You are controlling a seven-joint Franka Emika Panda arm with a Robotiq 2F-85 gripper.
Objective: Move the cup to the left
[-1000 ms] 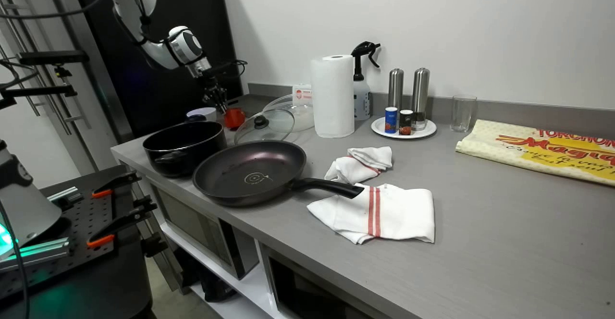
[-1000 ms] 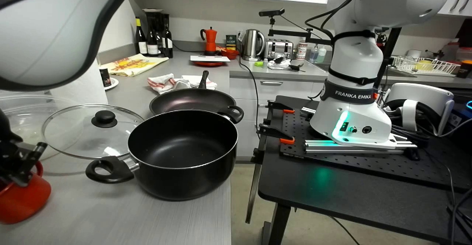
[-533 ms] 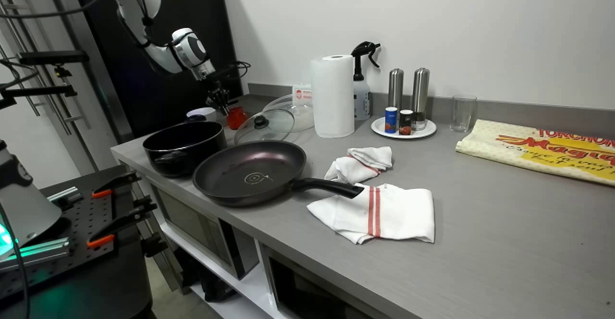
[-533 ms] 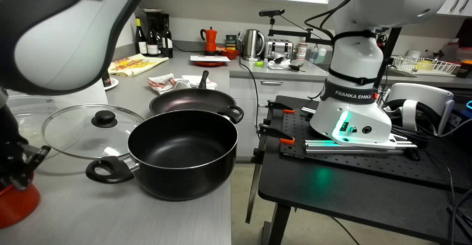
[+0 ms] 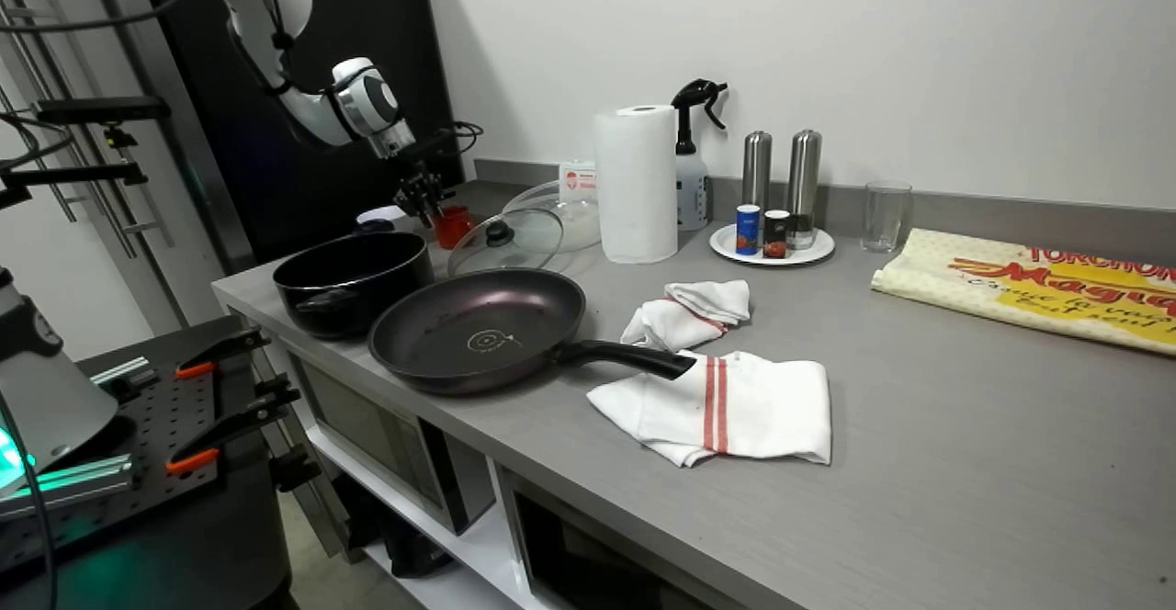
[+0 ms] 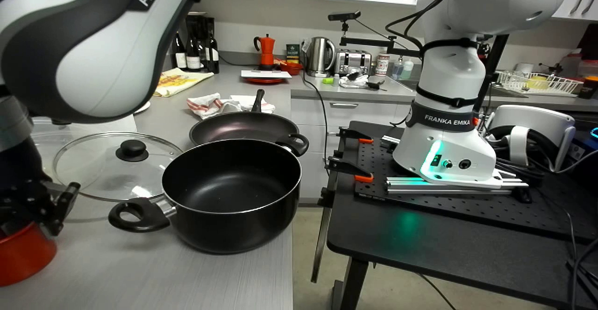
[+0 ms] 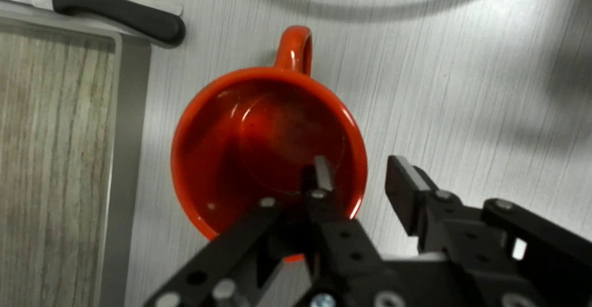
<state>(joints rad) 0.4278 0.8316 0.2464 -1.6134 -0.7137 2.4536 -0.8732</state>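
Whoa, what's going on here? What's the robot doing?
A robot arm leans over a red mug standing on the grey counter, near a black cooking pot. Its jaws are open, one inside the mug, one outside, so it isn't holding on anymore. It'll probably lift away next, then leave the mug there.

I get only part of the red cup (image 6: pixel 26 257), cut off lower left in an exterior view.
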